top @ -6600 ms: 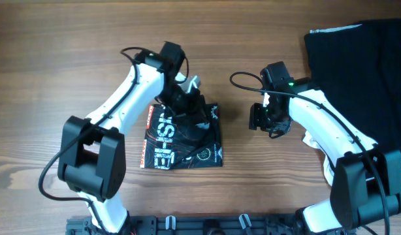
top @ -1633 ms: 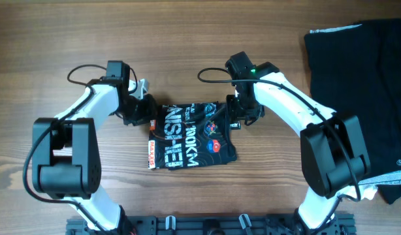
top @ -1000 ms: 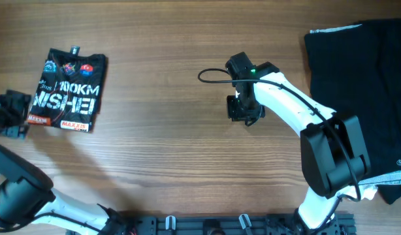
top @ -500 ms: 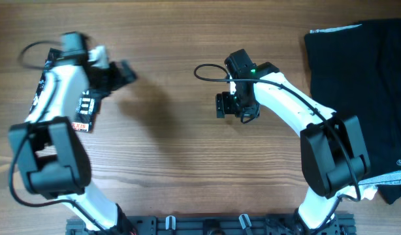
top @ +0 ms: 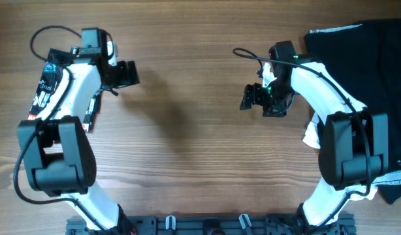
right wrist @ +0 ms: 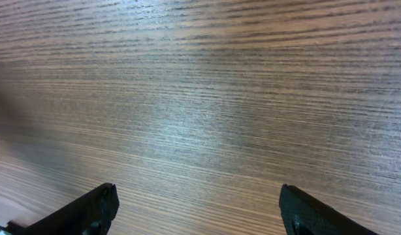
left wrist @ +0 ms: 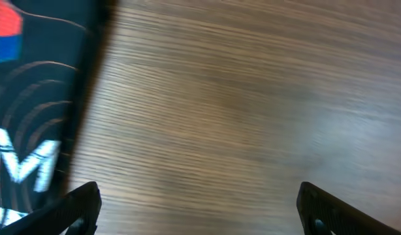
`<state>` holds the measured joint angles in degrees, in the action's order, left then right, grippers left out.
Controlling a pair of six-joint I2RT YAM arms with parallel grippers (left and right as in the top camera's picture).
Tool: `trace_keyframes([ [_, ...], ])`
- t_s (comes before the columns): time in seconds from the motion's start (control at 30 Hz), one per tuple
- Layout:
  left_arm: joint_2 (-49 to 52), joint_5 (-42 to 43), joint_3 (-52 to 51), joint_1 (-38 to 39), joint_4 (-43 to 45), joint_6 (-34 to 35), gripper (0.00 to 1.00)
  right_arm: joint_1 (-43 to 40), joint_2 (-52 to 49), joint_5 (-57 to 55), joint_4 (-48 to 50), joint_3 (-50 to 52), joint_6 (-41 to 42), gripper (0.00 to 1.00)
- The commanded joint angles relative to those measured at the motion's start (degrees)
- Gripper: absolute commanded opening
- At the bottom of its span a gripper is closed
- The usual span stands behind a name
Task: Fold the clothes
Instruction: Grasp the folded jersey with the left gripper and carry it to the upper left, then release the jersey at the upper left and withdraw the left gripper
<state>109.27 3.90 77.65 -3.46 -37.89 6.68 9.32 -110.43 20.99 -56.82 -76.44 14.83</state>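
The folded black jersey [top: 45, 88] with white lettering and small logos lies at the far left of the table, partly under my left arm. Its edge shows at the left of the left wrist view [left wrist: 31, 124]. My left gripper [top: 128, 74] is open and empty, just right of the jersey over bare wood; it is also in the left wrist view [left wrist: 199, 210]. My right gripper [top: 247, 99] is open and empty over bare wood right of centre, also in the right wrist view [right wrist: 199, 210].
A pile of black clothes [top: 364, 85] covers the table's right side up to the far right edge. A small white piece [top: 309, 136] lies by the right arm. A black rail [top: 207, 227] runs along the front edge.
The jersey went from the middle to the far left of the table. My left gripper let go of it and moved right. My right gripper drew back to the right.
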Motion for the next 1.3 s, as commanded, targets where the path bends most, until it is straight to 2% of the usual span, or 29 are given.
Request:
trace_keyframes([
  [0.0, 5.60, -0.74, 0.22, -3.15, 1.36, -0.68, 0.96, 0.24, -0.59, 1.14, -0.96, -0.68, -0.72, 0.84],
  [0.2, 12.74, -0.33, 0.22, -8.83, 4.92, -0.26, 0.96, 0.24, -0.59, 0.92, -1.70, -0.68, 0.35, 0.84],
  [0.3, 12.79, -0.31, 0.22, -12.28, 6.27, -0.20, 0.96, 0.24, -0.59, 0.92, -1.75, -0.68, 0.35, 0.85],
  [0.47, 12.79, 5.07, 0.22, -17.86, 7.39, 0.15, 0.95, 0.24, -0.59, 0.92, -1.79, -0.68, 0.35, 0.85],
  [0.6, 12.79, 6.80, 0.22, -18.08, 7.93, 0.07, 0.95, 0.24, -0.59, 0.92, -1.70, -0.68, 0.35, 0.85],
  [0.73, 12.79, 9.57, 0.22, -14.84, 7.17, -0.66, 0.97, 0.24, -0.59, 0.92, -1.03, -0.68, 0.37, 0.85],
  [0.83, 12.79, 9.57, 0.22, -7.82, 6.14, -3.32, 1.00, 0.24, -0.59, 0.92, -0.48, -0.68, 0.33, 0.85],
  [1.07, 12.79, 5.38, 0.22, 7.74, 0.22, -3.69, 1.00, 0.24, -0.81, 0.79, 0.90, 0.20, 0.13, 0.88],
  [1.13, 12.79, 5.53, 0.22, 9.88, -4.07, -2.23, 1.00, 0.24, -0.81, -0.42, 0.57, 1.75, 0.22, 0.88],
  [1.17, 12.79, 5.68, 0.22, 10.75, -10.82, 2.23, 1.00, 0.24, -0.81, -0.39, -0.68, 3.06, 0.20, 0.88],
  [1.27, 12.79, 8.00, 0.20, 10.75, -23.32, 7.17, 1.00, 0.24, -0.81, -0.37, -3.08, 4.94, 0.17, 0.88],
])
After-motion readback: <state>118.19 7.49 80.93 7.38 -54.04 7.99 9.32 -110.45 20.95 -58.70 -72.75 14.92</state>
